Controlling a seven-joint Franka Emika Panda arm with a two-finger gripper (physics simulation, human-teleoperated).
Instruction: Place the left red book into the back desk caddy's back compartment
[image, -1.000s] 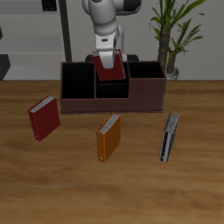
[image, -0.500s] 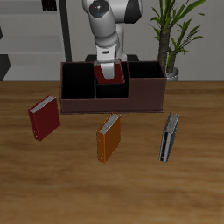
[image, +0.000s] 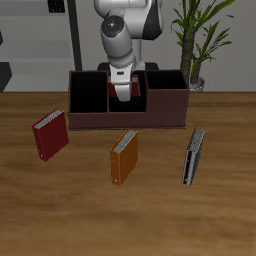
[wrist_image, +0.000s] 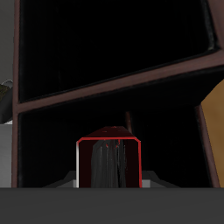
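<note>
The back desk caddy (image: 130, 118) is a long dark maroon box with black cells, standing at the table's back. My gripper (image: 123, 78) hangs straight down over its middle, shut on a red book (image: 126, 90). The book stands upright and is sunk most of the way into the back compartment (wrist_image: 48, 140), with only its top showing above the rim. In the wrist view the bright-red book (wrist_image: 109, 159) with its grey page edge is seen end-on between black walls, and a maroon divider (wrist_image: 114, 83) crosses beyond it. My fingertips barely show there.
On the table in front of the caddy lie another red book (image: 50, 136), an orange book (image: 125, 157) and a thin grey book (image: 193, 157). A potted plant (image: 200, 45) stands behind the caddy's end.
The gripper has come down with the red book. The book stood well above the caddy's rim a second ago and now sits mostly inside the small rear cell.
</note>
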